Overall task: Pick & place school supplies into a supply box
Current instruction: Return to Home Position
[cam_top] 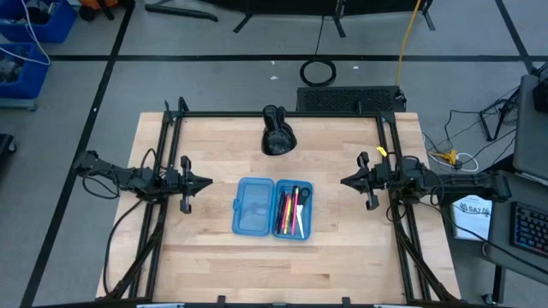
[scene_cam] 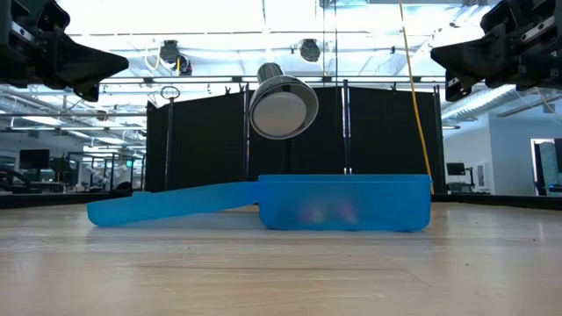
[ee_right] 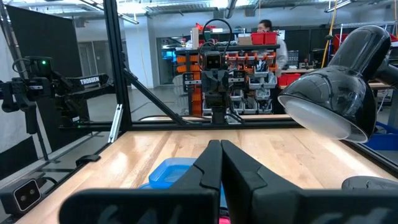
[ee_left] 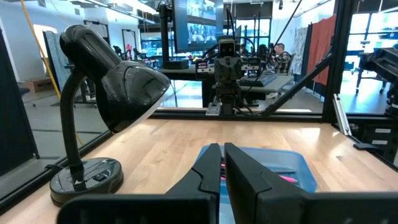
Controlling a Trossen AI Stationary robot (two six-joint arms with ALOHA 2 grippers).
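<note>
I see the left gripper (cam_top: 208,181) and right gripper (cam_top: 343,181) hovering well apart, fingers pressed together on nothing, and between them the supply box (cam_top: 253,205) lying open, with pens and pencils (cam_top: 294,210), seemingly red, pink and black, in its right-hand half.

I run this rig in a robotics lab, not a home or an office. The left gripper (cam_top: 208,181) and right gripper (cam_top: 343,181) I drive sit on dark arms fixed to a black metal frame (cam_top: 282,114) around a wooden table (cam_top: 274,261). The floor (cam_top: 214,77) is grey with black tape lines, and loose cables (cam_top: 449,158) trail over it. Blue bins (cam_top: 34,21) stand in one corner, and a keyboard (cam_top: 531,229) lies beside the rig. Beyond the table I see black partition panels (scene_cam: 211,140), a large screen (ee_left: 199,25), shelves with red bins (ee_right: 264,38), another dark arm (ee_right: 56,87) outside the frame, and a person (ee_right: 281,45) among the benches.
</note>
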